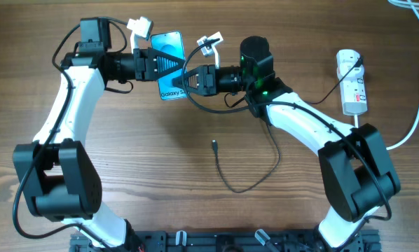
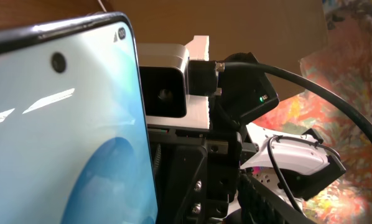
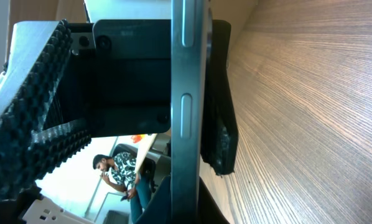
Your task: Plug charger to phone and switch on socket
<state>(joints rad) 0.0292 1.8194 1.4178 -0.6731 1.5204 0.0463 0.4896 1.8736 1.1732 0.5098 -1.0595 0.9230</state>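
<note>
Facing upward with its teal-blue screen lit, the phone (image 1: 169,45) is held off the surface (image 1: 160,154) at the far middle, between the two claws. A dark text line is seen toward its nearer end.

Right claw (image 1: 188,82): closed tight on the phone's right-hand edge. In the right wrist view the phone (image 3: 186,124) is seen edge-on, with one black finger (image 3: 218,130) lodged between its back and the wood.

Left claw (image 1: 160,64): set about the phone's left-hand edge, with a black finger laid over the screen. It is standing loose, not gripping. In the left wrist view the screen (image 2: 61,124) fills the left half, and the right arm's wrist camera (image 2: 164,87) is seen just past its edge.

Charger (image 1: 215,145): thin black cable lying loose on the surface, nearer than the phone. Its connector tip is free at the centre, well apart from the phone. The cable is looped toward the near side and back up beneath the right arm.

Socket (image 1: 352,82): laid flat near the right edge, well apart from the phone. A thick white cord (image 1: 411,133) is run along that edge.

Open room: bare wood is shown from the connector tip leftward to the left arm.
</note>
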